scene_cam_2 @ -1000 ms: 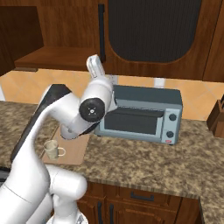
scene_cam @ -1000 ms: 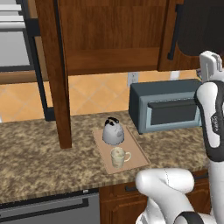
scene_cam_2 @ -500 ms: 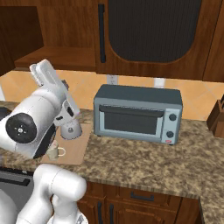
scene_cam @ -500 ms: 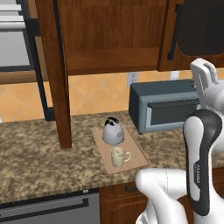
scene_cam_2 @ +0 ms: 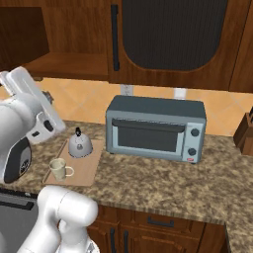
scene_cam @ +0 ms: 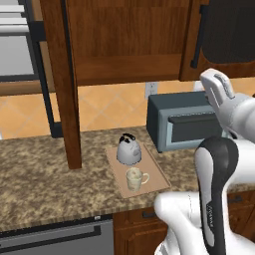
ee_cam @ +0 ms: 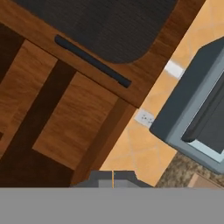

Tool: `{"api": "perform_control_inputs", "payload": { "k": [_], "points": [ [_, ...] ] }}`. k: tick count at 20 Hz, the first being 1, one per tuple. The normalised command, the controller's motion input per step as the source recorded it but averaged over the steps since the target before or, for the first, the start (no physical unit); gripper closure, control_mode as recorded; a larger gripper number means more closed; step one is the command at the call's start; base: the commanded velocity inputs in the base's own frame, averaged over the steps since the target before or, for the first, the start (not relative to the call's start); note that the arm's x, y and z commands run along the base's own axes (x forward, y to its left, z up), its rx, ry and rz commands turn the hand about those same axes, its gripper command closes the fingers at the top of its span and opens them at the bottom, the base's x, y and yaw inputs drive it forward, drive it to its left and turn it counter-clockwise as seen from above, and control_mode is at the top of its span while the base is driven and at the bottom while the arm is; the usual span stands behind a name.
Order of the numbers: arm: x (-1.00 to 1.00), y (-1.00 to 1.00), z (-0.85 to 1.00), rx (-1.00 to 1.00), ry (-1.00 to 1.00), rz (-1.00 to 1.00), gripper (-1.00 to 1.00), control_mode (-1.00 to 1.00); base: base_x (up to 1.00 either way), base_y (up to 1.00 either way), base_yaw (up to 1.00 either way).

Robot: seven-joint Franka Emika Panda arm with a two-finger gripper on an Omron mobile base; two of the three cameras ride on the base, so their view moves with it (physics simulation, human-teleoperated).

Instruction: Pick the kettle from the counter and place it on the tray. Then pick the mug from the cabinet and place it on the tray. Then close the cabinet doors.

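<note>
The silver-grey kettle and the cream mug both stand on the light wooden tray on the granite counter. The cabinet is open above them, and its left door sticks out edge-on toward me. A dark-panelled door with a bar handle lies flat on the right. My gripper is shut and empty, raised above the counter right of the tray and pointing at the cabinet's lower edge.
A blue-grey toaster oven stands right of the tray against the tiled wall. A wall outlet sits beside it. A knife block is at the far right. My white arm rises close to the tray.
The arm has folded back and swung toward the tray side, uncovering the toaster oven in the right base view. Kettle, mug and doors have not moved.
</note>
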Motion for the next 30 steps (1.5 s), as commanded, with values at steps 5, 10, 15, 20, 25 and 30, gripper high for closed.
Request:
{"api": "perform_control_inputs", "payload": {
  "k": [5,10,15,20,25,30],
  "points": [
    [-0.66,0.78,-0.03,0.00,0.00,-0.02,1.00,-1.00,0.00,0.00,0.00],
    [-0.78,0.75,-0.04,0.00,0.00,0.00,1.00,-1.00,0.00,0.00,0.00],
    [-0.53,0.78,-0.29,0.00,-0.05,0.00,1.00,-1.00,0.00,0.00,0.00],
    [-0.35,0.67,-0.28,0.00,-0.10,0.00,1.00,-1.00,0.00,0.00,0.00],
    [-0.02,0.42,-0.23,0.03,-0.16,0.00,1.00,-1.00,0.00,0.00,0.00],
    [0.20,0.21,-0.55,0.01,-0.29,0.01,1.00,-1.00,0.00,0.00,0.00]
  ]
}}
